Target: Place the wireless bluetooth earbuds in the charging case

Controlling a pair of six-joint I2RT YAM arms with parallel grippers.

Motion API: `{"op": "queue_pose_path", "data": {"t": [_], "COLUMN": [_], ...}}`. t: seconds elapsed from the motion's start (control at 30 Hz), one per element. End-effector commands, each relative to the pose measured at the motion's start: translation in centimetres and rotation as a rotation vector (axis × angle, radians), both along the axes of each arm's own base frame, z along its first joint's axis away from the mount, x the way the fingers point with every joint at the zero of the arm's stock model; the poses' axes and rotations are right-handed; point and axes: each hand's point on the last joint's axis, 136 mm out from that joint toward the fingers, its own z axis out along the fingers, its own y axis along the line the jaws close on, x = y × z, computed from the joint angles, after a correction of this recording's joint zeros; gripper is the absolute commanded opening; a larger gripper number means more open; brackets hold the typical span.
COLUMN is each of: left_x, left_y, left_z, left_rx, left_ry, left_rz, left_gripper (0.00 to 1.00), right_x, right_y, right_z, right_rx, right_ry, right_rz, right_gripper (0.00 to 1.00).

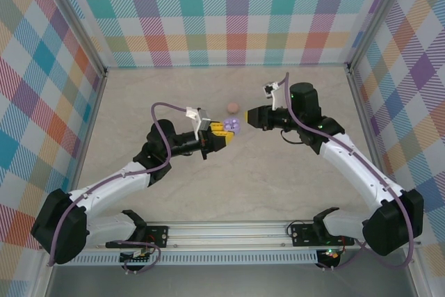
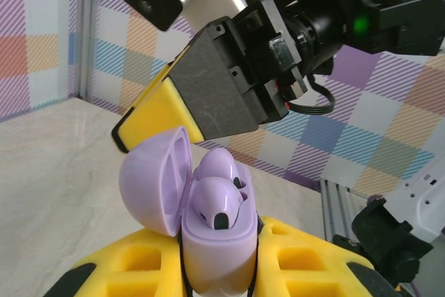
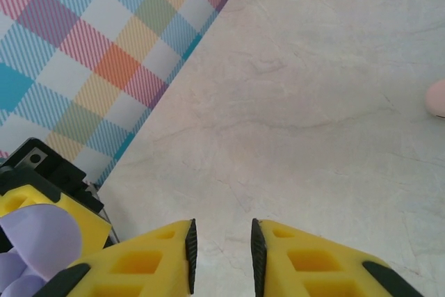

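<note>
Near the middle of the table (image 1: 208, 193), the left gripper (image 1: 227, 132) is clamped on the lower body of the purple charging case (image 2: 215, 252), with one yellow finger on either side and the case presented upright. Its base is held well clear of the surface. The hinged lid (image 2: 156, 182) stands thrown open to one side, so the wells are exposed from above. Two purple wireless bluetooth earbuds (image 2: 219, 203) sit side by side in the case with their dark tips showing. From the left wrist view both appear bedded, though full seating cannot be confirmed. The right gripper (image 3: 221, 248) hangs just beside and slightly above the open case, facing the left one. Its yellow fingers stand a narrow gap apart with nothing between them. Assessment: the case is held firm and open-side-up so that the opposite arm has a steady target, and the right arm's station close by suits pressing a bud home or tipping the lid over. On that reading the purple pair is in, and closure is not yet done. A small pale pink rounded object (image 1: 232, 107) lies on the table just beyond the case, apart from both grippers, and is too small to identify. Risk noted: with the lid unlatched, a careless nudge could unseat a bud.
</note>
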Motion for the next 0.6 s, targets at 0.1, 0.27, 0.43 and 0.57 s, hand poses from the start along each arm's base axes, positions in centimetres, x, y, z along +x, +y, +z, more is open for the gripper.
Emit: {"op": "queue_pose_path", "data": {"t": [0.1, 0.27, 0.43, 0.57], "left_x": [-1.1, -1.2, -1.4, -1.4], "left_y": [-0.9, -1.0, -1.0, -1.0], "left_z": [2.5, 2.7, 2.9, 2.8], "left_rx": [-0.064, -0.074, -0.082, -0.082], "left_ry": [-0.051, -0.054, -0.057, -0.051], "left_rz": [-0.083, -0.093, -0.1, -0.102], "left_gripper": [0.21, 0.21, 0.2, 0.2], "right_x": [-1.3, -1.9, -2.2, -2.7], "right_y": [1.2, 1.6, 1.9, 2.3], "right_z": [0.7, 0.8, 0.5, 0.8], "right_rx": [0.059, 0.078, 0.089, 0.111], "right_ry": [-0.011, -0.006, 0.012, 0.017], "right_rz": [0.118, 0.164, 0.196, 0.238], "right_gripper": [0.29, 0.3, 0.3, 0.31]}}
